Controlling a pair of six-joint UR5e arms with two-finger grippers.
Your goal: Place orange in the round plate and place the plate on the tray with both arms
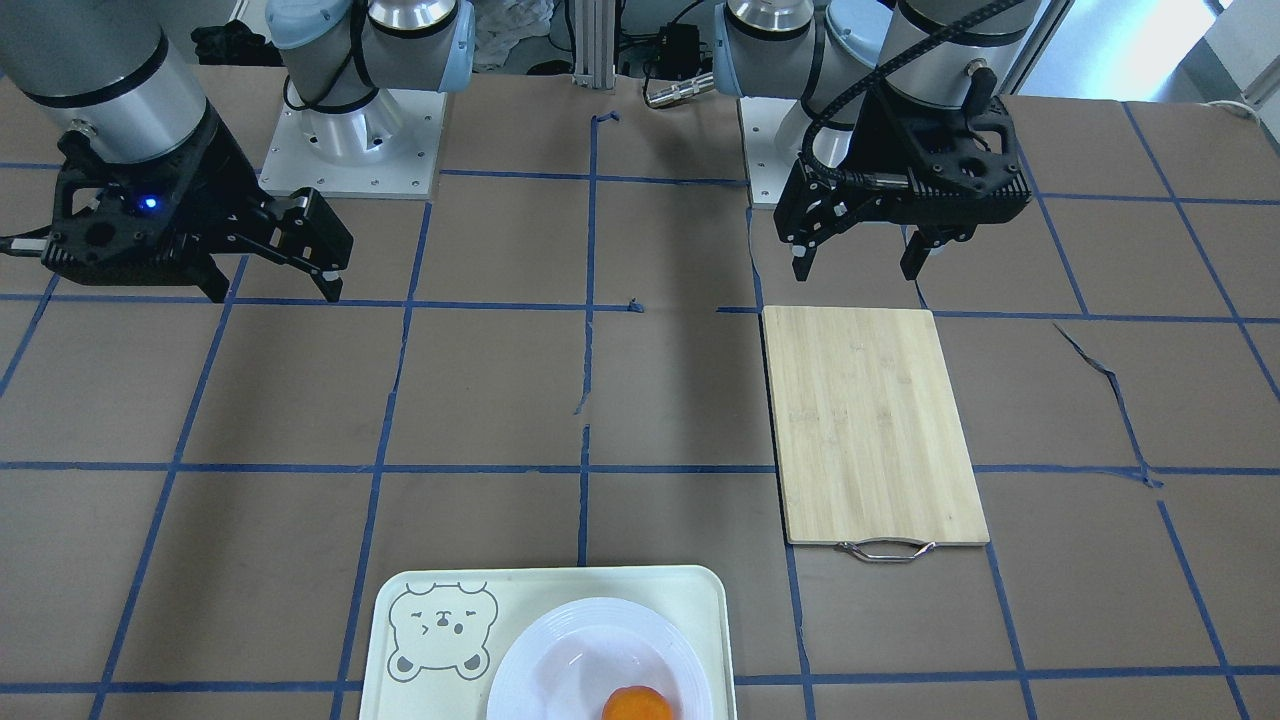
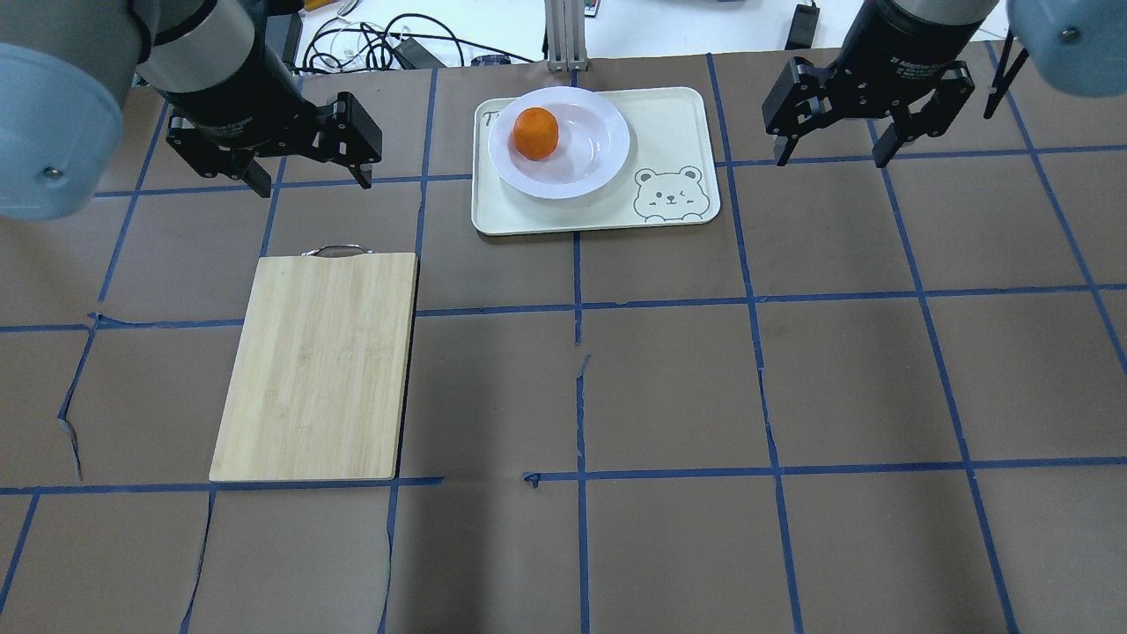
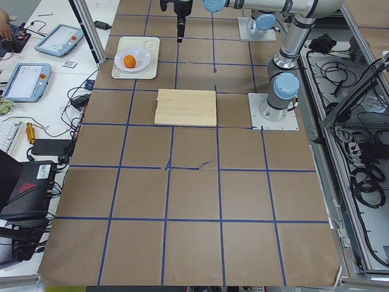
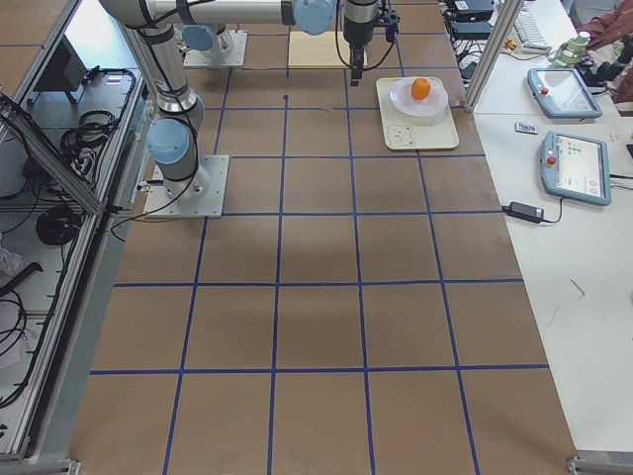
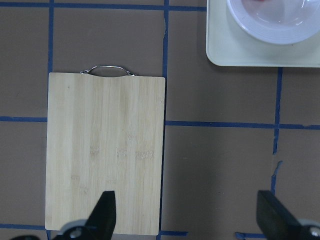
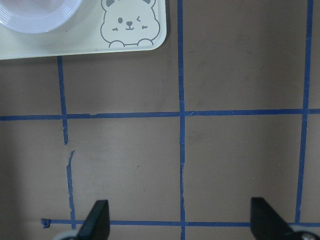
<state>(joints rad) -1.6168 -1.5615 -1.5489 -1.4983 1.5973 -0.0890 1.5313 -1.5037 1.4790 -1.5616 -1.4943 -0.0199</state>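
Note:
The orange [image 2: 536, 133] lies in the white round plate [image 2: 590, 150], left of the plate's centre in the overhead view. The plate rests on the left half of the cream tray [image 2: 669, 132], whose bear face is at its near right corner. My left gripper [image 2: 313, 180] hangs open and empty above the table, left of the tray and just beyond the cutting board's handle. My right gripper [image 2: 830, 154] hangs open and empty to the tray's right. The front-facing view shows the orange [image 1: 637, 704], plate [image 1: 570, 660] and tray [image 1: 540, 590] at its bottom edge, with both grippers [image 1: 857, 265] [image 1: 275, 285] far from them.
A bamboo cutting board [image 2: 317, 370] with a metal handle lies on the left side, under my left wrist camera [image 5: 105, 150]. Brown table paper carries a blue tape grid with torn spots. Tablets and cables [image 3: 24, 79] sit on the bench beyond the tray.

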